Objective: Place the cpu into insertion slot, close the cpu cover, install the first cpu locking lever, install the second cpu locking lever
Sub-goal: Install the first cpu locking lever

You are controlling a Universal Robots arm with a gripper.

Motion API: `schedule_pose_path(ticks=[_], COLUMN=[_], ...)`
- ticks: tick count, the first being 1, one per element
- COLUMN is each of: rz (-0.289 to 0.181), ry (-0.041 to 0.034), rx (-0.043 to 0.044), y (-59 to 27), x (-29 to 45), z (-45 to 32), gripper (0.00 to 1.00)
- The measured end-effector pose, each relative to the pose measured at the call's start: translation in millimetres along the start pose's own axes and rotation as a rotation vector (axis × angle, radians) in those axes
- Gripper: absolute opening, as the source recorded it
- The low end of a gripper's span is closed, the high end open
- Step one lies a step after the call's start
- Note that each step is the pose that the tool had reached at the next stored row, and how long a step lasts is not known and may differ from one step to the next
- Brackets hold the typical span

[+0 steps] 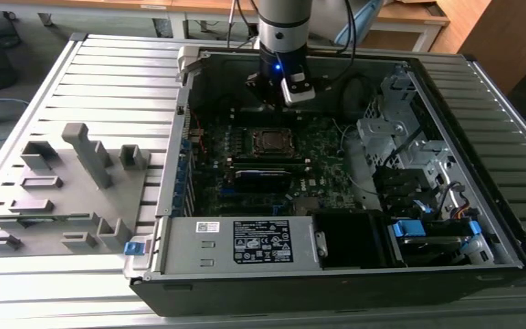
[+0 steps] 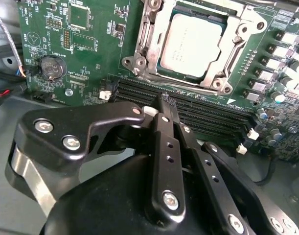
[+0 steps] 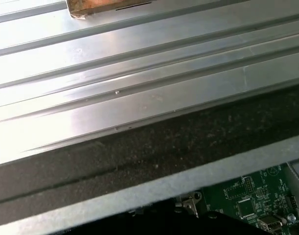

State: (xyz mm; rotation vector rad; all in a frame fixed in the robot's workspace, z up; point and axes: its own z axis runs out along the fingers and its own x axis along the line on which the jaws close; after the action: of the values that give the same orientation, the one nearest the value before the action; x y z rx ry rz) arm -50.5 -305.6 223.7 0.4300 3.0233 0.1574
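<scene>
The cpu (image 2: 191, 44), a dull silver square, lies flat in the insertion slot (image 1: 268, 140) on the green motherboard. The shiny cpu cover (image 2: 178, 77) lies down around it, and the chip shows through its square window. My gripper (image 2: 166, 105) hovers over the black memory slots just beside the socket. Its black fingers (image 2: 165, 147) are pressed together with nothing between them. In the exterior view the gripper (image 1: 268, 103) hangs inside the open computer case, just behind the socket. The locking levers lie down along the socket's sides.
The open computer case (image 1: 482, 205) rests on a slatted aluminium table (image 3: 139, 58). A grey power supply (image 1: 235, 243) sits at its front and drive bays with cables (image 1: 409, 157) on the exterior view's right. A grey parts fixture (image 1: 71, 185) stands on the exterior view's left.
</scene>
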Motion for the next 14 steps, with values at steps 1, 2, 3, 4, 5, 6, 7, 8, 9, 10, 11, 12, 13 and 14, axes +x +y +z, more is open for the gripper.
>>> schedule_pose_path(ticks=[1,2,3,4,5,6,7,8,9,10,11,12,13,14], rz=[-0.004,-0.013,-0.022,-0.033,-0.045,-0.057,-0.07,-0.083,-0.095,-0.104,-0.111,-0.118,-0.124,-0.13], ry=[-0.0007,-0.0009,-0.0006,-0.0002,0.0002,0.0008,0.0017,0.0028,0.0037,0.0045,0.0049,0.0051,0.0052,0.0051], rx=[0.0053,0.0139,0.0208,0.0273,0.0331,0.038,0.042,0.0451,0.0484,0.0527,0.0577,0.0626,0.0672,0.0717], y=[0.0,0.0,0.0,0.0,0.0,0.0,0.0,0.0,0.0,0.0,0.0,-0.1,-0.2,-0.4], x=[0.0,0.0,0.0,0.0,0.0,0.0,0.0,0.0,0.0,0.0,0.1,0.0,0.0,-0.1], z=[0.0,0.0,0.0,0.0,0.0,0.0,0.0,0.1,0.0,0.0,0.0,0.0,0.0,0.1], gripper=[0.11,0.11,0.11,0.11,0.11,0.11,0.11,0.11,0.11,0.11,0.11,0.11,0.11,0.11])
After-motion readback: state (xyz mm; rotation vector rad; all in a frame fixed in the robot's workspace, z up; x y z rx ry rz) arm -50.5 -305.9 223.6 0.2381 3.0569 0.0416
